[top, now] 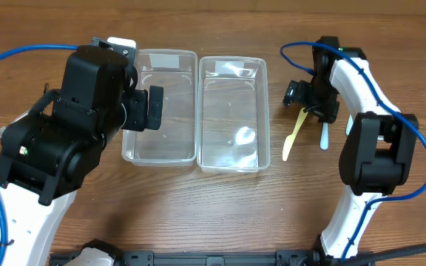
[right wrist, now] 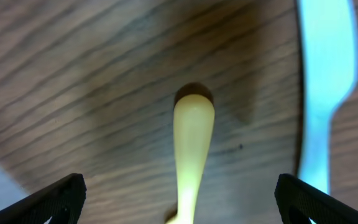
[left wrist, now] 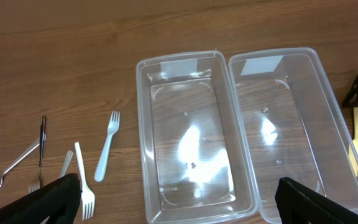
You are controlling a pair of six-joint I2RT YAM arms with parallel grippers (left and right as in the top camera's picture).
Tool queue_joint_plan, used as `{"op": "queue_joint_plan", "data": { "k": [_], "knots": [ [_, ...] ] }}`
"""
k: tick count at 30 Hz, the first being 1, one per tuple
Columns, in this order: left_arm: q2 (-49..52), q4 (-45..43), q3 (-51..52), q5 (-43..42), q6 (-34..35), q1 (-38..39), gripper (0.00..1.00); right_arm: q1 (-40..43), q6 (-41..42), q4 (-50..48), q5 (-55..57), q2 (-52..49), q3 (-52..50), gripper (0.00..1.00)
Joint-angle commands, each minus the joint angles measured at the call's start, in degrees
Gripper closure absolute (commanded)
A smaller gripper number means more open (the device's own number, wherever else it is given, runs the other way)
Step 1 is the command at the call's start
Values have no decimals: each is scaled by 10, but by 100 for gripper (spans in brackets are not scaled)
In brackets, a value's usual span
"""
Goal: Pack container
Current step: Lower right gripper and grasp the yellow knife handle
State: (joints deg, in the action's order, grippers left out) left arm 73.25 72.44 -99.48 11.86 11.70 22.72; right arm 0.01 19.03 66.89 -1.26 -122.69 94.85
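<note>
R claw [right wrist: 179,198] spread wide, low over yellow utensil [right wrist: 192,127].

- table [top: 213,222]: mid-brown, with darker wood-grain streaks.
- left container [top: 160,144] and right container [top: 231,159]: clear, each with a frosted whitish patch at one end.
- slim utensil [top: 293,137]: pale yellow throughout.
- neighbouring utensil [top: 323,137]: light blue in the right wrist view, nearly white from overhead.
- plastic forks [left wrist: 106,149]: white.
- metal forks [left wrist: 11,168]: silver-grey.
- left arm [top: 72,125]: black, with a white lower link.
- right arm [top: 361,92]: white with black joints.
- cables [top: 21,55]: bright blue.
</note>
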Motion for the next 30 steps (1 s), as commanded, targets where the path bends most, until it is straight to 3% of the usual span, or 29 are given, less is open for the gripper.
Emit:
{"op": "queue_joint_plan", "data": {
  "k": [1, 21, 30],
  "knots": [
    [-2, -3, -9, 5, 8, -3, 0, 2, 0, -21, -1, -7, -16, 0],
    [-2, -3, -9, 2, 8, -3, 0, 2, -14, -115, -1, -7, -107, 0],
    [-2, -3, -9, 1, 8, -3, 0, 2, -14, -108, -1, -7, -106, 22]
  ]
}}
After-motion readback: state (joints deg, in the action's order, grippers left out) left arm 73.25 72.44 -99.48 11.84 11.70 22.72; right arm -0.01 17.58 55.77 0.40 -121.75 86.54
